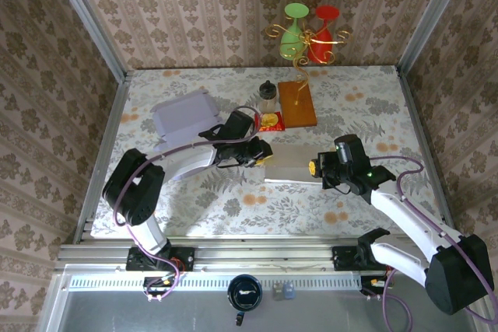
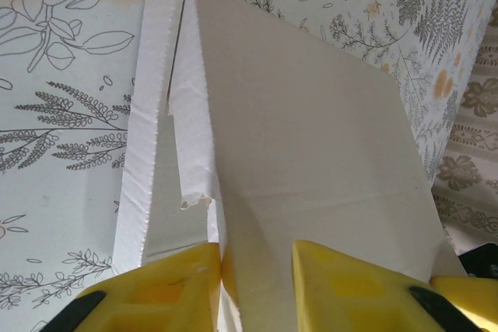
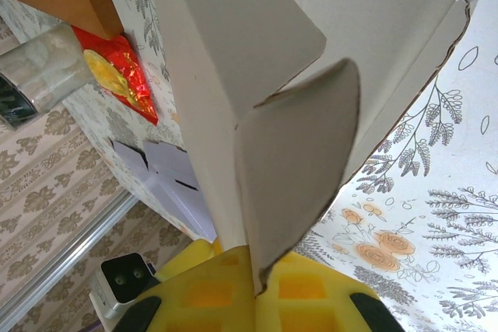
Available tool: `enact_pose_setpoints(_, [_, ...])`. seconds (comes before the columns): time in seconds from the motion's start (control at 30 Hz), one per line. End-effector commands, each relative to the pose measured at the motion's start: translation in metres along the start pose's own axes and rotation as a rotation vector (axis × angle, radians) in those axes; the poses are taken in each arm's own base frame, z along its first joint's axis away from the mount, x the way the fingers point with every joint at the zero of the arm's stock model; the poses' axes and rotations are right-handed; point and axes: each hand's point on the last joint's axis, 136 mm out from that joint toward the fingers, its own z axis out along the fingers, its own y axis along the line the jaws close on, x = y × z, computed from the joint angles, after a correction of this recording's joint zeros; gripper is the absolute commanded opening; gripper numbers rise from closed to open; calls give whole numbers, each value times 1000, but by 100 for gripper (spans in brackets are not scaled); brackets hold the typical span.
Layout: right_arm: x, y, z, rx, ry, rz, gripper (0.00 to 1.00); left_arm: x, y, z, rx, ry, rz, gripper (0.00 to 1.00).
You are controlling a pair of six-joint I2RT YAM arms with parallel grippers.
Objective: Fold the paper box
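**Top view.** The paper box [image 1: 289, 162], a pale and partly flattened sheet of card, lies at the centre of the flowered table [image 1: 233, 200] between the 2 arms. The left gripper [image 1: 263, 155] meets the box's left edge and the right gripper [image 1: 313, 167] meets its right edge. Toward the upper left of the frame rests a purple box [image 1: 184, 114]. Above the paper box, from left to right, stand a small bottle [image 1: 268, 97] with a red packet [image 1: 271, 121] just below it, and a wooden board [image 1: 297, 103]. At the top of the frame, 2 goblets [image 1: 307, 33], 1 green and 1 red, hang on a gold stand.

**Left wrist view.** The 2 yellow fingers [image 2: 167, 289] sit at the bottom of the frame, somewhat apart. A raised wall of the box runs from the upper left down into the gap between them. The left-hand finger touches that wall, and the right-hand finger lies against the broad white panel. Whether the card is actually clamped cannot be told.

**Right wrist view.** The yellow fingers [image 3: 311, 293] at the bottom of the frame are pressed together on a rounded flap of the box, which rises from between them toward the centre. The box's open inside fills the upper right. The board, bottle and packet appear at the upper left, and the purple box at the middle left.
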Motion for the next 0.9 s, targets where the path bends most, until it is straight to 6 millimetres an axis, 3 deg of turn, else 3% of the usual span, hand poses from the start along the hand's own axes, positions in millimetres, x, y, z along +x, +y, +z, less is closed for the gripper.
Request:
enact_pose_setpoints(0.0, [-9, -14, 5, 39, -37, -9, 0, 8, 2, 4, -5, 21, 11, 28])
enact_pose_setpoints(0.4, [-14, -28, 7, 65, -49, -49, 0, 12, 16, 5, -88, 19, 107, 33])
enact_pose_setpoints(0.63, [-18, -36, 7, 77, -57, -53, 0, 11, 24, 12, -114, 21, 126, 31])
enact_pose_setpoints(0.87, [-18, -37, 8, 81, -55, -58, 0, 6, 17, 19, -96, 3, 148, 29])
